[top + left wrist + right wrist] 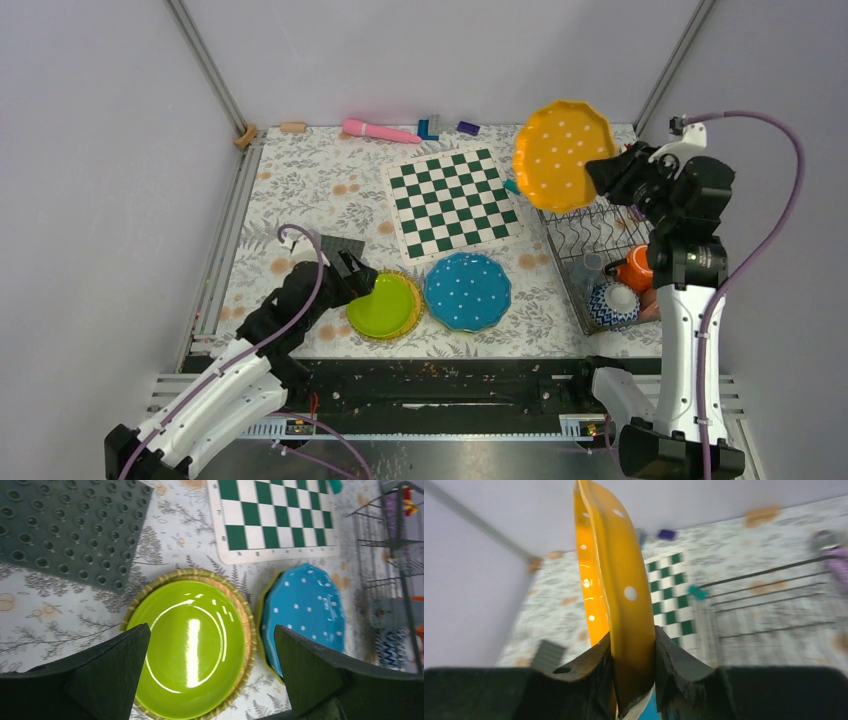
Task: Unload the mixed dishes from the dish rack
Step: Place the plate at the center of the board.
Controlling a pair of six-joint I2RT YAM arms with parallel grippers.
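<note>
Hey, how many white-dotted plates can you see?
2: the orange plate, held by the right gripper above the rack; the blue plate on the table beside the lime plate. Others may hide beneath.

The orange dotted plate [560,155] is held roughly flat in the air over the 12 o'clock end of the dish rack [590,235], which holds an orange cup [636,268] and a patterned bowl [612,304]. At the rack's 9 o'clock, the teal plate [468,291] and the lime-green plate [383,307] lie flat

White arms [683,340], black jaws, looping purple cables [745,114].
</note>
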